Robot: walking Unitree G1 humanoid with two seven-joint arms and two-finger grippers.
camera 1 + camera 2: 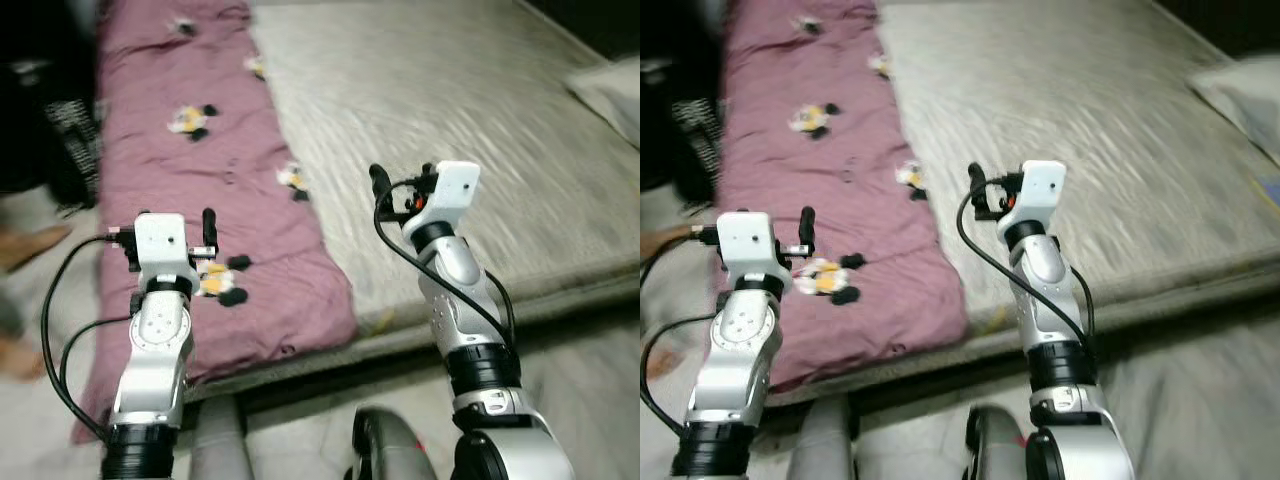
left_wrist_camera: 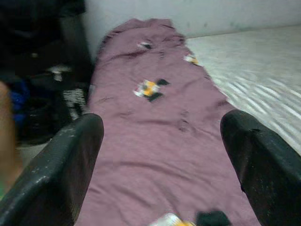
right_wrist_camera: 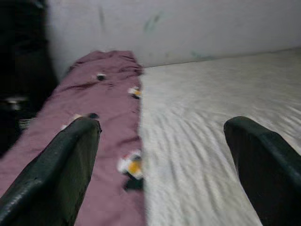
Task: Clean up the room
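Both pincers are raised above the bed. Left gripper [image 2: 160, 155] is held over the maroon blanket [image 1: 210, 150], its two black fingers [image 2: 56, 174] spread wide with nothing between them. Right gripper [image 3: 162, 155] is likewise spread and empty, poised over the line where blanket meets grey mattress [image 1: 450, 90].

Head views: blanket is laid as a long strip down the left half of the frame, dotted with small yellow, white and black printed figures [image 1: 190, 120]. Its near end hangs over the mattress edge at lower left. Mattress fills centre and right; a pale pillow [image 1: 612, 85] is seen at the upper right edge. A dark basket-like object [image 1: 70, 145] stands at far left beside the blanket; what it is cannot be made out. Part of a person's bare foot [image 1: 30, 245] is seen on the floor at the left edge. Frames are motion-blurred.

Left wrist view adds the dark clutter beside the blanket's far side and a pale wall [image 2: 197, 16] at the head of the bed. Right wrist view shows the same wall and the straight blanket-to-mattress border running away from the gripper.

Open room: broad bare mattress surface at centre right; floor strip along the bottom of the frame.
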